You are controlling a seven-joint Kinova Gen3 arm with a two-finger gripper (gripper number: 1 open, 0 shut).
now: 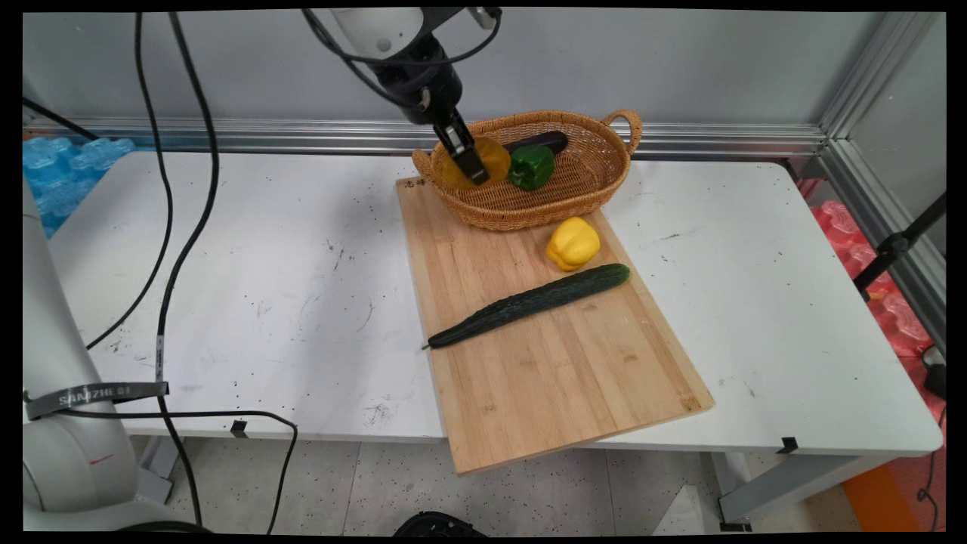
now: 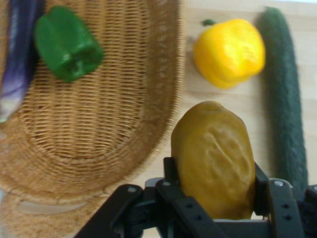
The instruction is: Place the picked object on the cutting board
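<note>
My gripper [image 1: 472, 162] is shut on a yellow-brown oval thing like a potato [image 1: 495, 157], held in the air at the left end of a wicker basket [image 1: 529, 211]. In the hand view the potato [image 2: 213, 153] sits between both fingers of the gripper [image 2: 215, 184], just outside the basket [image 2: 99, 114] rim and over the wooden board [image 2: 193, 94]. Inside the basket lie a green bell pepper [image 1: 531, 166] [image 2: 67, 42] and a dark purple eggplant [image 1: 548, 141] [image 2: 17, 54].
A wooden cutting board [image 1: 559, 370] lies on the white table [image 1: 264, 287], its near corner over the table's front edge. On it are a yellow bell pepper [image 1: 573, 243] [image 2: 230, 52] and a long cucumber [image 1: 529, 304] [image 2: 285, 99]. Black cables [image 1: 170, 227] hang at left.
</note>
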